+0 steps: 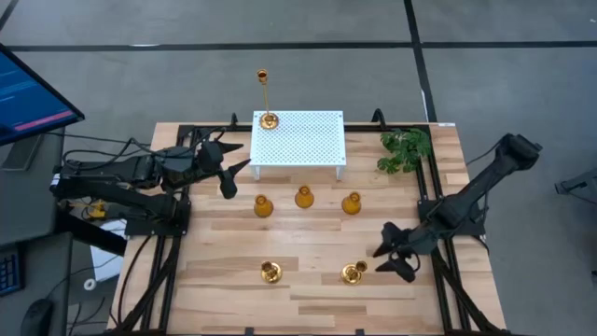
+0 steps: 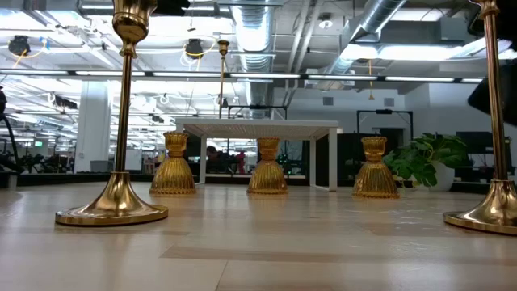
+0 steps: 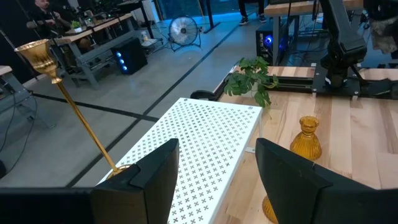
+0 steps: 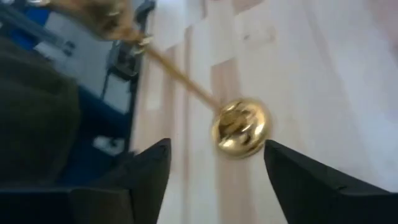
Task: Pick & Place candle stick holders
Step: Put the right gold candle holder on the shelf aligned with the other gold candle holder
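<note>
Right gripper (image 1: 386, 260): hovering low over the wooden table (image 1: 215, 271), fingers spread wide, holding nothing. Standing just ahead of its fingertips, close but not touching: a brass candlestick (image 1: 353, 273), its round base (image 4: 240, 127) showing between the open fingers in the right wrist view. Standing farther out beyond that one: a second brass candlestick (image 1: 270, 273).

Left gripper (image 1: 233, 174): hanging beside the white perforated stand (image 1: 298, 140), fingers wide apart, gripping nothing. Rising from the stand's corner just ahead of this gripper: a third brass candlestick (image 1: 267, 97), upright.

Sitting in a row on the table in front of the stand, off to the side of the left gripper: three amber holders (image 1: 304, 198).

Sitting past the stand's far end: a green plant (image 1: 406, 150).
</note>
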You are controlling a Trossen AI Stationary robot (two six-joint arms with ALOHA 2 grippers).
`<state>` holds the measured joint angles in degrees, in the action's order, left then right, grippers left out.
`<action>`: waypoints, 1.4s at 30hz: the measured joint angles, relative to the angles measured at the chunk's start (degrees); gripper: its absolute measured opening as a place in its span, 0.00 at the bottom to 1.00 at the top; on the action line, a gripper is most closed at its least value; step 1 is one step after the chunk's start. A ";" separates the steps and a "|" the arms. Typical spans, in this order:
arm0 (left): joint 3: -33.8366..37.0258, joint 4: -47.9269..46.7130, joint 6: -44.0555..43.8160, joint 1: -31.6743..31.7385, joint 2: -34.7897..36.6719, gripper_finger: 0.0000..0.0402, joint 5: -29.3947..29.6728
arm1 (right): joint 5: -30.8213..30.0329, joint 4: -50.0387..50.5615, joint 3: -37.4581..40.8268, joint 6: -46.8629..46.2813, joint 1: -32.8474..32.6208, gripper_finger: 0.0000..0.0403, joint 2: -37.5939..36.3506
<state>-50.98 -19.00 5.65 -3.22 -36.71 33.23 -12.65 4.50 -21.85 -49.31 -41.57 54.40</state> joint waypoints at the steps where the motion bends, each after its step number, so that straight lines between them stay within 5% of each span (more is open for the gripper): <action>1: 0.00 0.06 0.00 0.00 0.00 0.53 0.00 | -1.56 -1.14 0.76 1.10 -0.28 0.63 0.60; 7: 0.00 0.52 0.00 0.02 -0.02 0.53 0.93 | -6.29 -11.90 4.21 9.03 -1.53 0.63 5.64; 22: 0.00 1.32 0.01 0.02 -0.04 0.53 3.47 | -5.39 -34.56 4.22 16.31 -1.44 0.61 22.41; 36: 0.00 1.49 0.02 0.02 -0.04 0.53 4.93 | -5.39 -44.01 4.18 20.36 2.15 0.60 28.58; 42: 0.00 1.49 0.02 0.02 -0.04 0.53 4.94 | -5.32 -43.97 4.18 20.39 1.67 0.49 28.31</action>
<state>-50.98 -17.52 5.67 -3.20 -36.75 38.17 -17.97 -39.47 -17.67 -28.93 -39.90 82.72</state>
